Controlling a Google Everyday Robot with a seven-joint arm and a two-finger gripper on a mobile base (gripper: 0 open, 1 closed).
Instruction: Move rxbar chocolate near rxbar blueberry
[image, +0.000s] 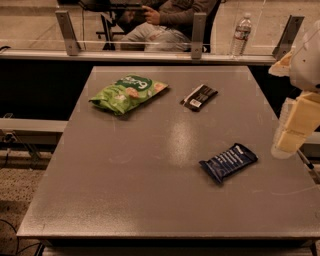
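The rxbar chocolate (199, 97), a small black bar wrapper with a white label patch at its near end, lies flat on the grey table (150, 165) at the far middle right. The rxbar blueberry (228, 162), a dark blue wrapper with white lettering, lies nearer the front right, well apart from the black bar. My gripper (292, 135) hangs at the table's right edge, to the right of the blue bar and well above the surface. It holds nothing that I can see.
A green snack bag (128, 92) lies at the far left of the table. Beyond the table's far edge runs a rail with metal brackets (198, 35); a water bottle (241, 34) stands behind it and a seated person (165, 22) is there.
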